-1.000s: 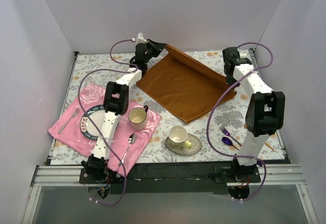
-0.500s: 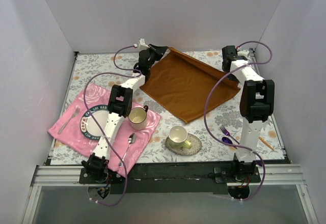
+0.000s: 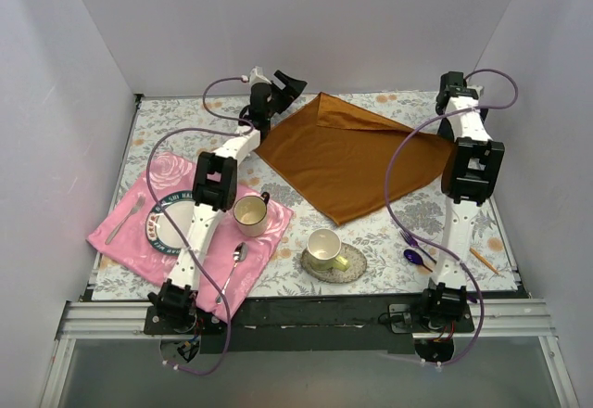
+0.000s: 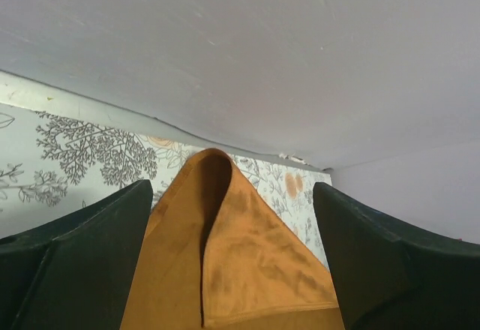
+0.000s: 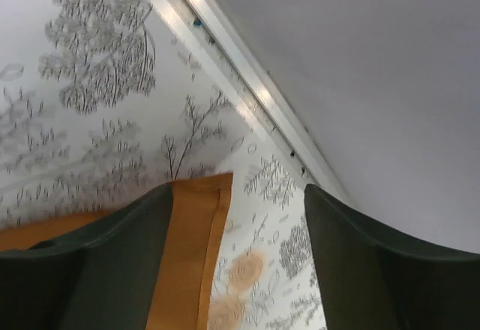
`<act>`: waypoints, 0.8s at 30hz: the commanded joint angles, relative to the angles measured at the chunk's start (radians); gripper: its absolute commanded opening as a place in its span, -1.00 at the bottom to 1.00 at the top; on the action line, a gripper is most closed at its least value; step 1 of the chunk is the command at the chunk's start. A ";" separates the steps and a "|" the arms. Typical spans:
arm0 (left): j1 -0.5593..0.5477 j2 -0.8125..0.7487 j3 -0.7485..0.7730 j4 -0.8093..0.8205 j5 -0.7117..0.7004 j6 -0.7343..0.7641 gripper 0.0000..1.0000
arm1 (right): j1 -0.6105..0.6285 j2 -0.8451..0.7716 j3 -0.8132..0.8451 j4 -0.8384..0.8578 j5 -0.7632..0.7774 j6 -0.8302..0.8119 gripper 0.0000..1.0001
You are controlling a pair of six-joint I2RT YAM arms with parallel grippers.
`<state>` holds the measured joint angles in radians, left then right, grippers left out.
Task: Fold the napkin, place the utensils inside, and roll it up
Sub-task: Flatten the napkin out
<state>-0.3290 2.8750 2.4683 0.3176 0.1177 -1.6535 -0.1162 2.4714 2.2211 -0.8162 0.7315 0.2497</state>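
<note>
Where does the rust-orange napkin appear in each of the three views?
Top external: the napkin lies a little above the picture's centre.
Left wrist: the napkin is at bottom centre, with a folded corner pointing up.
Right wrist: the napkin is at lower left; only a hemmed corner shows.
Shared landmark: the floral tablecloth under it.

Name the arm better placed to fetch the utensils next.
Right. The utensils lie by the right arm's base, and the right gripper is open. The left gripper is across the napkin, at the far left.
</note>
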 commanded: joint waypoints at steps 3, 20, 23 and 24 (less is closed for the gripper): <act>0.008 -0.383 -0.125 -0.270 0.062 0.078 0.72 | 0.044 -0.098 -0.032 -0.297 -0.161 0.051 0.71; -0.153 -0.611 -0.431 -0.850 0.068 0.253 -0.43 | 0.383 -0.537 -0.632 0.074 -0.725 -0.043 0.24; -0.154 -0.596 -0.423 -0.919 0.048 0.290 -0.61 | 0.408 -0.572 -0.666 0.051 -0.797 -0.033 0.15; -0.157 -0.599 -0.434 -0.925 0.045 0.293 -0.65 | 0.409 -0.586 -0.698 0.051 -0.837 -0.024 0.15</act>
<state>-0.4980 2.2868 2.0346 -0.4564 0.1802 -1.4364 0.2749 1.9694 1.5791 -0.7631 0.0853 0.2153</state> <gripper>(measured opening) 0.206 0.585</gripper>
